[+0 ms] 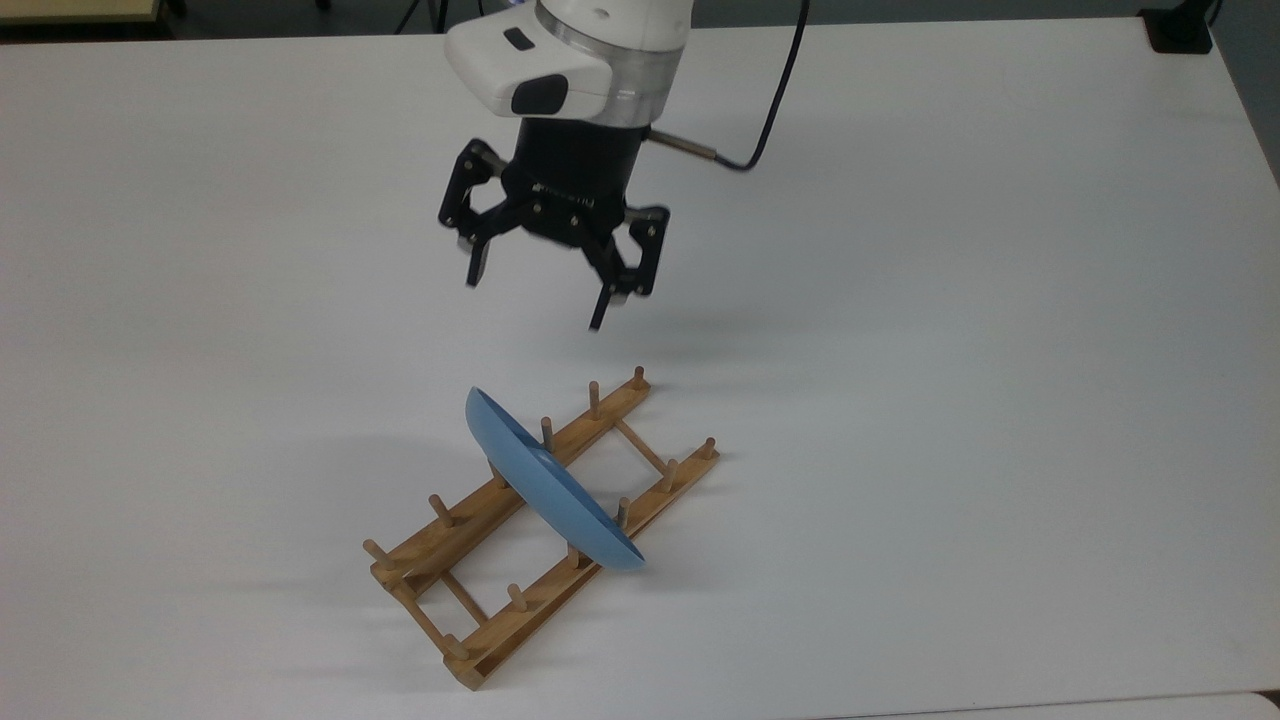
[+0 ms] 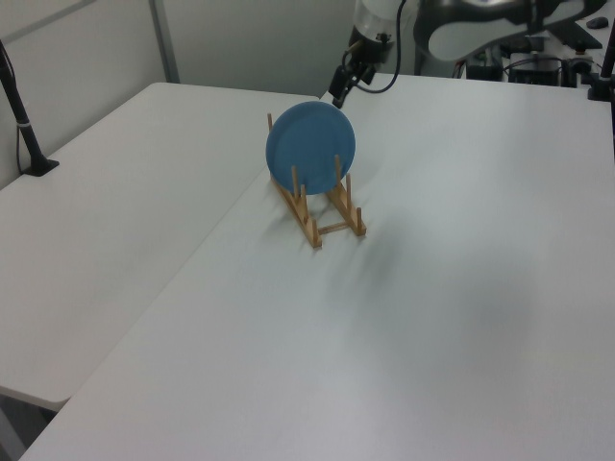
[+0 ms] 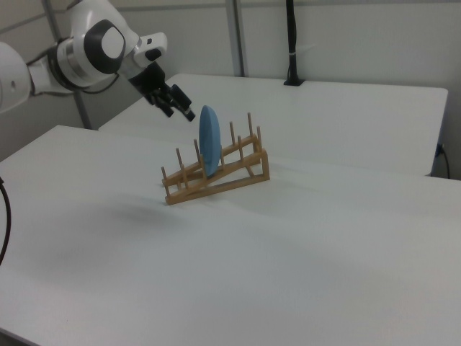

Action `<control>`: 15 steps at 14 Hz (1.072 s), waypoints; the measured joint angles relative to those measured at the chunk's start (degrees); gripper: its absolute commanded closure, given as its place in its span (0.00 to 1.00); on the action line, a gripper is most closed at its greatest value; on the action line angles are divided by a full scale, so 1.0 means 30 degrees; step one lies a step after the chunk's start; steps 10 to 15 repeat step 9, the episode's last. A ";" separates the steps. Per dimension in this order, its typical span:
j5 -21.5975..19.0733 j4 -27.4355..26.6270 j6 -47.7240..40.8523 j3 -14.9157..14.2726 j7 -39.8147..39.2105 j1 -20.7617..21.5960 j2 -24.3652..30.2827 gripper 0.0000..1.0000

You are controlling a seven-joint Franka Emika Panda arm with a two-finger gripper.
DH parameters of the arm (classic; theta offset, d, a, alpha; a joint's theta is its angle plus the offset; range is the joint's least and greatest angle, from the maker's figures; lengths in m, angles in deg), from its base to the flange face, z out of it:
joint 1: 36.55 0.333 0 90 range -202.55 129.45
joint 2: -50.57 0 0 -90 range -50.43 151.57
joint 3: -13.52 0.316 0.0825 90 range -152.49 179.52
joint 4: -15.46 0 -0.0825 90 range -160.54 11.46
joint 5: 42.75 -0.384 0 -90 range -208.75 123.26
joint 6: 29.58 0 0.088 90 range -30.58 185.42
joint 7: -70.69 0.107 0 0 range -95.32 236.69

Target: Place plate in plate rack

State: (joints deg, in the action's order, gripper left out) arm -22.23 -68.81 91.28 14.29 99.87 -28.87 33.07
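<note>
Plate (image 1: 550, 490) stands on edge between plate rack (image 1: 480, 625) pegs mid-table, self-supported; gripper (image 1: 535, 300) spread apart, empty, above.

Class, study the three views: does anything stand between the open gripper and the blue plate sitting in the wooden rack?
Nothing visible does. The gripper hangs open above the plate, apart from it, with only air between them. The plate stands on edge between pegs of the plate rack.

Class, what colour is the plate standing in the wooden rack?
The plate is plain light blue with no pattern; its round face shows best in the left view.
</note>
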 measured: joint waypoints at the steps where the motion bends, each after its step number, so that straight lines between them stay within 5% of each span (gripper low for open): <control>1: -0.1048 -0.0006 -0.0909 0.0000 -0.0955 -0.0008 0.0266 0.00; 6: -0.5351 -0.0556 -0.6040 -0.0004 -0.4293 -0.0268 0.2598 0.00; 15: -0.5459 -0.1440 -0.7332 -0.0004 -0.4335 -0.0272 0.3536 0.00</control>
